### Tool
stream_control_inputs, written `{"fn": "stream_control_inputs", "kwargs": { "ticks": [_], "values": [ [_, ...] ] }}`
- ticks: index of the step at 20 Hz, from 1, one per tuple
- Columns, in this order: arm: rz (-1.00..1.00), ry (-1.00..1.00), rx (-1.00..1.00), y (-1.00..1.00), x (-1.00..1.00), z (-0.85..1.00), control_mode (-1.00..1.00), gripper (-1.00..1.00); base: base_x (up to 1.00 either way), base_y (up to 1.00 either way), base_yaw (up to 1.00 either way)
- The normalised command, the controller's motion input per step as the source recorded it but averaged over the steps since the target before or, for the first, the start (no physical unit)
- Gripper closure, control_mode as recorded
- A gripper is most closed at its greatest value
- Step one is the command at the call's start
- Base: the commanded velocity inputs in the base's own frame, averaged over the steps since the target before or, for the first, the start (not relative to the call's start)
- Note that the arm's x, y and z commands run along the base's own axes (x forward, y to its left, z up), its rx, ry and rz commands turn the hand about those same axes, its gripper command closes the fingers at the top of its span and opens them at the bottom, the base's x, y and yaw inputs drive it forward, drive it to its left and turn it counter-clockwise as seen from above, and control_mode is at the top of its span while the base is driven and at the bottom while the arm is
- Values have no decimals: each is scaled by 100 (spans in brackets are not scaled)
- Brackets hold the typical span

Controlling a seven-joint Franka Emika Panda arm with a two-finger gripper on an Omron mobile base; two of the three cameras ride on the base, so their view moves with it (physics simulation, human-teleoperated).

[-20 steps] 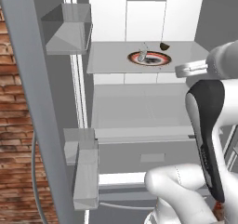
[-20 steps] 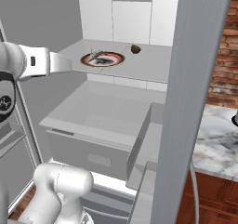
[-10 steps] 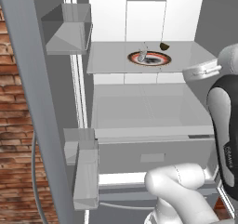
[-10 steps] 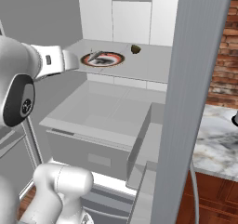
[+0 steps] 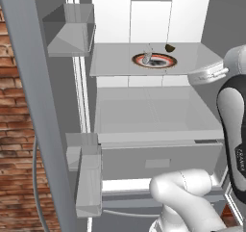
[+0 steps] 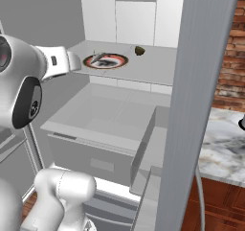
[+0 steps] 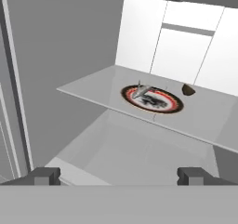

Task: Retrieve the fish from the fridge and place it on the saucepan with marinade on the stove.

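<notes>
Left base view
fridge [image 5: 144,110]: doors open, white inside, glass shelf [image 5: 110,65] above a pulled-out bottom drawer [image 5: 153,130].
fish [image 5: 147,59]: pale sliver lying on a round reddish-brown dish [image 5: 154,60] on the shelf.
dark lump [image 5: 169,47]: on the shelf just behind and right of the dish.
door bins [image 5: 72,31]: grey, on the left door; brick wall [image 5: 19,144] left of it.
writing: small letters on the arm's dark forearm [image 5: 238,135], too small to read.
change: the arm has swung further right and up than half a second ago; shelf items lie as before.

Right base view
fish [image 6: 99,57]: on the dish [image 6: 106,61], near the shelf's left front.
dark lump [image 6: 140,50]: apart from the dish, toward the back.
tabletop [image 6: 225,148]: marbled, right of the open door.
change: the arm's joint now sits larger at the left edge.

Hand view
jaws [image 7: 119,175]: spread wide, nothing between them, well short of the shelf.
fish [image 7: 141,91]: at the dish's [image 7: 153,99] upper left, tilted.
dark lump [image 7: 188,89]: right of the dish.
</notes>
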Motion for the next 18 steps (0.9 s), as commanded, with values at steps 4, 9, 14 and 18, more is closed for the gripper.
{"fn": "stream_control_inputs", "kwargs": {
  "ticks": [4, 9, 14, 18],
  "values": [
    [0, 4, 0, 18, 26, -3, -100, -100, 0, 0, 0],
    [0, 5, 0, 7, 29, -1, -100, -100, 0, 0, 0],
    [0, 3, 0, 0, 28, 0, -100, -100, 0, 0, 0],
    [0, 1, 0, 0, 28, -4, -100, -100, 0, 0, 0]
  ]
}}
